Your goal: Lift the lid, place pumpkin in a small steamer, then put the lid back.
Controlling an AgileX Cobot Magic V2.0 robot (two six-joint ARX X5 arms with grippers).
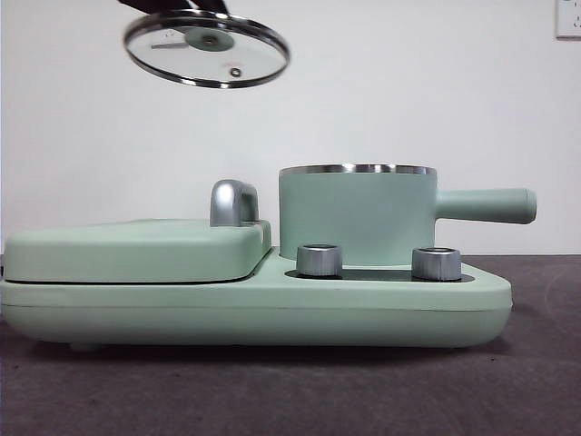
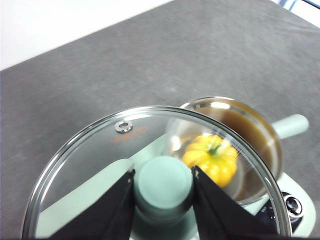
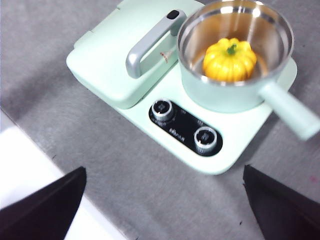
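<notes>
Overhead, the left pincer (image 2: 163, 186) clamps the lid (image 2: 150, 165) (tilted) by its knob.

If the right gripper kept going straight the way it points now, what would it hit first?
Most likely the appliance base, near its two chrome knobs, which sit mid-line between the open right gripper jaws. The small steamer with the pumpkin lies just beyond; depth is unclear, so bare table could come first.

Orange print on lid (image 2: 125, 165), white print on control panel (image 3: 184, 131): unreadable.
</notes>
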